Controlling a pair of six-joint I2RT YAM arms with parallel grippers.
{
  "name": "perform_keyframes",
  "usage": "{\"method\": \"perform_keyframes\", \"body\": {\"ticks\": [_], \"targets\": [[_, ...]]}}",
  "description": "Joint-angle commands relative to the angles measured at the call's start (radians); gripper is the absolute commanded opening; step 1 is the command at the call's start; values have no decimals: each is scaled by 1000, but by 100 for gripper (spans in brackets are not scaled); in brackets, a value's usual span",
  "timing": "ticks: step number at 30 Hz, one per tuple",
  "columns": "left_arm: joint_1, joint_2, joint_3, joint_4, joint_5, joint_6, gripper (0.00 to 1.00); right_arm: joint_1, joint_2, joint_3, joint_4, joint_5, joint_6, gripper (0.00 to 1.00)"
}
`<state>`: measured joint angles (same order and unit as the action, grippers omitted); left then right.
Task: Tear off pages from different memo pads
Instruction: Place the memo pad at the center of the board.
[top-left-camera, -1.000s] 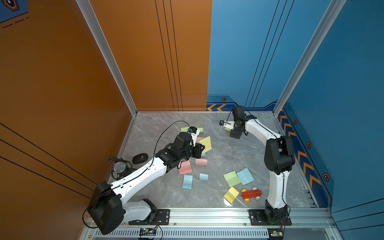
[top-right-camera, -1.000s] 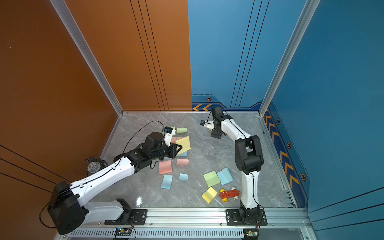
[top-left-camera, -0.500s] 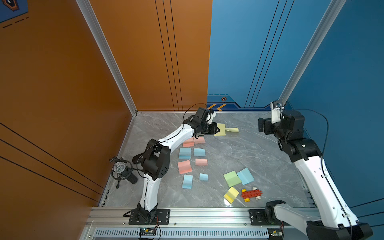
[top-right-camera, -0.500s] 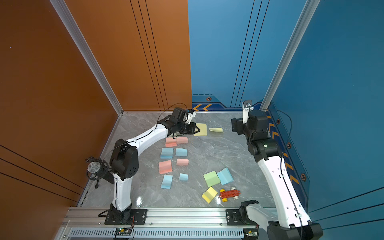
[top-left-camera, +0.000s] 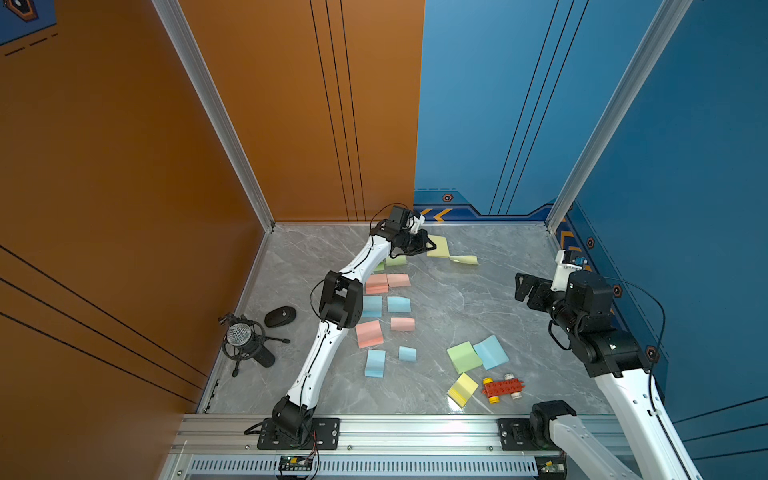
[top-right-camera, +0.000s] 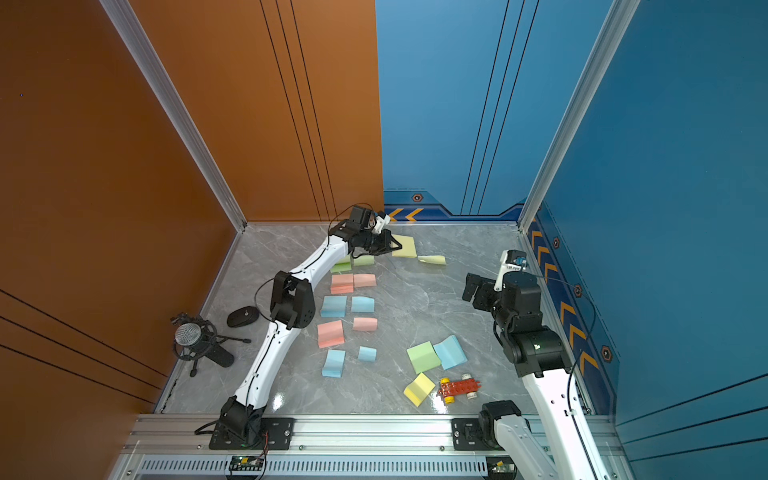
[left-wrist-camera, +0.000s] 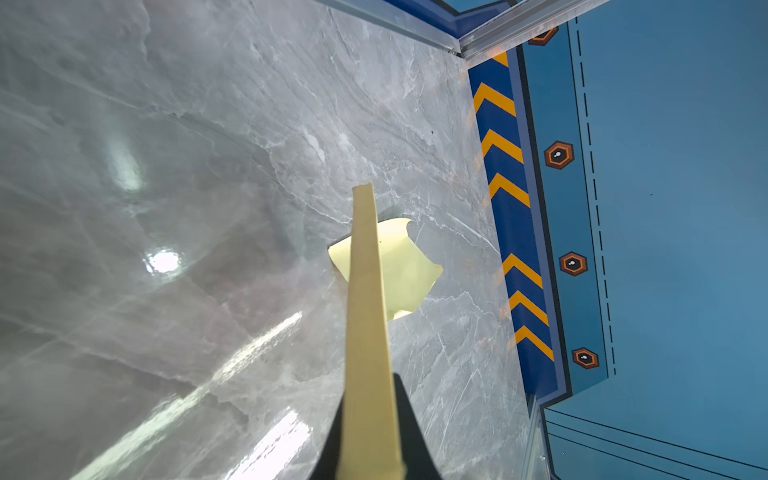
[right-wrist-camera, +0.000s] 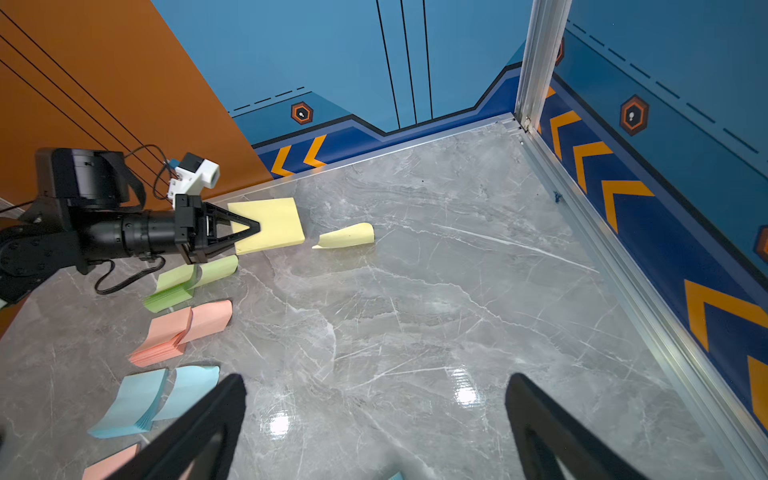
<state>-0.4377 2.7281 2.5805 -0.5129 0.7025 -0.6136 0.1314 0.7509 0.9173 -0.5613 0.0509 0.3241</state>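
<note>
Our left gripper (right-wrist-camera: 254, 226) clamps the yellow pad (right-wrist-camera: 278, 220) at the far side; our right gripper (right-wrist-camera: 376, 380) stands wide open.

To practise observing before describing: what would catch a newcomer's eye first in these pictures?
The left gripper is shut on a yellow memo pad at the far end of the table. A curled yellow page lies just beside it. The right gripper hangs open and empty over the table's right side.

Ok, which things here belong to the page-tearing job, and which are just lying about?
Job: yellow pad, curled yellow page, other pads.
Lying about: toy car, microphone, mouse.
</note>
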Motion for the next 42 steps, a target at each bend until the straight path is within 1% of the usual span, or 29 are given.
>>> {"method": "perform_keyframes", "body": {"ticks": [1, 6, 14, 17, 19, 22, 25, 27, 32, 33, 35, 36, 39, 42], "targets": [[-15, 16, 33, -37, 49, -44, 0, 10, -44, -45, -65, -6, 20, 100], [-13, 1, -50, -42, 9, -39, 0, 20, -79, -91, -79, 13, 11, 100], [10, 13, -57, -92, -44, -22, 0, 43, -30, -143, -117, 11, 82, 100], [21, 29, -38, -105, -49, -27, 6, 57, -25, -171, -133, 28, 101, 100], [26, 41, -28, -107, -46, -33, 13, 67, -31, -194, -139, 38, 117, 100], [30, 46, -21, -111, -56, -34, 30, 85, -39, -226, -148, 45, 134, 100], [30, 47, -3, -118, -71, -35, 46, 108, -32, -248, -157, 77, 145, 100], [30, 42, 11, -126, -85, -35, 50, 130, -20, -258, -157, 101, 154, 100], [21, -11, 17, -136, -143, -22, 75, 191, 67, -260, -148, 132, 162, 100], [19, -25, 17, -137, -156, -19, 80, 197, 93, -262, -141, 126, 164, 100], [14, -46, 23, -140, -178, -18, 85, 200, 146, -268, -121, 102, 173, 100], [11, -50, 30, -143, -189, -14, 91, 201, 175, -272, -108, 87, 177, 100], [4, -46, 69, -167, -192, -8, 94, 202, 251, -281, -65, 56, 192, 100], [-12, -72, 50, -168, -169, 12, 95, 200, 312, -284, -36, 41, 202, 98]]}}
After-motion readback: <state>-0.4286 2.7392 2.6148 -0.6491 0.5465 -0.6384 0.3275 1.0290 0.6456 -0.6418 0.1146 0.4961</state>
